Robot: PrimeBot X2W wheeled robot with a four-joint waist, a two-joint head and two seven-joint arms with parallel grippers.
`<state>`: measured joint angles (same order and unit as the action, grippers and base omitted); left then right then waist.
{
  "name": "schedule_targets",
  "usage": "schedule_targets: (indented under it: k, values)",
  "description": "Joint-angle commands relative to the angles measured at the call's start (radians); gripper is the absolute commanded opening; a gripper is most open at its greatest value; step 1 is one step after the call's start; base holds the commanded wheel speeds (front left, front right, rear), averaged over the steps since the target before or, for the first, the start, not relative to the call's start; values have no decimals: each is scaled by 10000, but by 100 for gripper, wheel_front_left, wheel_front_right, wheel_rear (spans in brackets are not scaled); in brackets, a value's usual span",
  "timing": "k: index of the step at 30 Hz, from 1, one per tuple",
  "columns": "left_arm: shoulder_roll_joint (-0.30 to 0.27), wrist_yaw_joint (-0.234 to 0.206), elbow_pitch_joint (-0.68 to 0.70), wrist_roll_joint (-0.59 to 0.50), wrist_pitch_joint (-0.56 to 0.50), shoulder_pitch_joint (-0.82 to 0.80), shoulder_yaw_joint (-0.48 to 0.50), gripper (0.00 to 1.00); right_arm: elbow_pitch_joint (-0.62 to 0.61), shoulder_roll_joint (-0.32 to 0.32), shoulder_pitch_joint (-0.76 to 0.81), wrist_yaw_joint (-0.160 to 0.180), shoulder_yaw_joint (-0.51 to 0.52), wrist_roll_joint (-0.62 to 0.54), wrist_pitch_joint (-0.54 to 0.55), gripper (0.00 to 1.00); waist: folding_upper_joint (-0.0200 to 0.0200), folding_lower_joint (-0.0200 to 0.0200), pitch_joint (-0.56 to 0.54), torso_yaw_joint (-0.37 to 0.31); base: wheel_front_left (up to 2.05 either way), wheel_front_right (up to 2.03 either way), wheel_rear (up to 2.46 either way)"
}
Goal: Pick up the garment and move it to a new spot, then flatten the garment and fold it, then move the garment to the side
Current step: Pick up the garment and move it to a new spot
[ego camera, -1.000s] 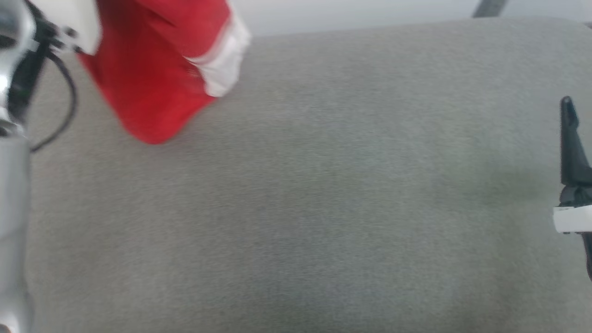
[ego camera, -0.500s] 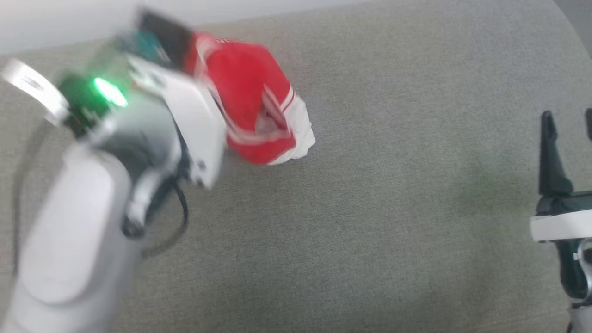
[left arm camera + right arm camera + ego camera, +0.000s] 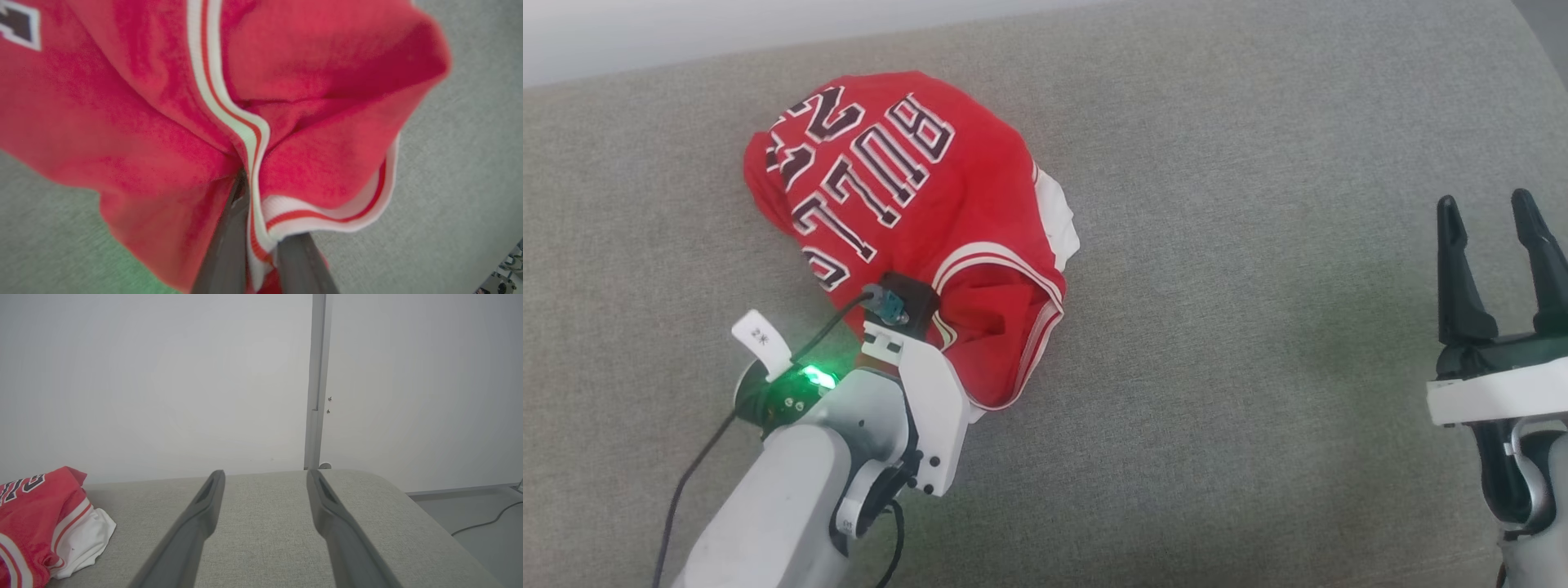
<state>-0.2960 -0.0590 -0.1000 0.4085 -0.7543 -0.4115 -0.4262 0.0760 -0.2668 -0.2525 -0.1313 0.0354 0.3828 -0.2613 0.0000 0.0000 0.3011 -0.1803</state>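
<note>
Left of centre on the cushion [image 3: 1217, 245], found the garment [image 3: 907, 188] lying bunched, lettering up and upside down. Noted left gripper [image 3: 257, 241] clamped on its striped trim at the near edge, fingers nearly together. Noted right gripper [image 3: 1485, 204] well apart on the right, over bare cushion, fingers spread, holding nothing.

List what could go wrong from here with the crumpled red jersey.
1. The left gripper pinches the red jersey shirt with black lettering at its striped trim; that thin hold may slip under a pull.
2. The shirt lies bunched on the grey fabric cushion, a white sleeve tucked beneath; flattening may trap creases.
3. The right gripper is open, apart from the shirt; a one-sided pull may drag the heap, not spread it.
</note>
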Motion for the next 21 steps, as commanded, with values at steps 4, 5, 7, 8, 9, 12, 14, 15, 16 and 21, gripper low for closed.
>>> schedule_targets:
  k: [4, 5, 7, 8, 9, 12, 14, 15, 16, 21]
  values:
    - [130, 186, -976, 33, 296, 116, -178, 0, 45, -7, -174, 10, -122, 8, -49, 100, 0, 0, -41, 23, 0, 0, 0]
    - [203, 210, -1172, 107, 344, 99, -182, 0, 57, -16, -185, 10, -142, 10, -46, 100, 0, 0, -58, 40, 0, 0, 0]
    - [296, 290, -1478, 200, 473, 44, -177, 5, 83, -33, -175, 10, -160, -9, -44, 100, 0, 0, -118, 87, 0, 0, 0]
    - [325, 338, -1554, 252, 528, -5, -162, 46, 96, -35, -163, 10, -174, -18, -44, 100, 0, 0, -166, 117, 0, 0, 0]
    - [354, 351, -1595, 307, 614, -67, -116, 100, 102, -52, -148, 10, -170, -22, -44, 100, 0, 0, -217, 155, 0, 0, 0]
    - [212, 391, -1556, 327, 937, -257, 55, 100, 122, -94, -86, 10, -131, -49, -44, 100, 0, 0, -391, 272, 0, 0, 0]
    - [211, 433, -1389, 446, 1183, -272, 188, 100, 127, -103, -29, 10, -129, -63, -45, 100, 0, 0, -530, 358, 0, 0, 0]
    - [193, 442, -1284, 452, 1309, -265, 235, 100, 133, -117, -11, 10, -129, -75, -43, 100, 0, 0, -602, 402, 0, 0, 0]
    - [137, 461, -1185, 421, 1435, -246, 269, 100, 136, -135, 12, 10, -117, -89, -43, 100, 0, 0, -679, 447, 0, 0, 0]
    - [-126, 582, -797, 545, 1984, -13, 514, 100, 166, -173, 166, 10, -75, -156, -45, 100, 0, 0, -1008, 661, 0, 0, 0]
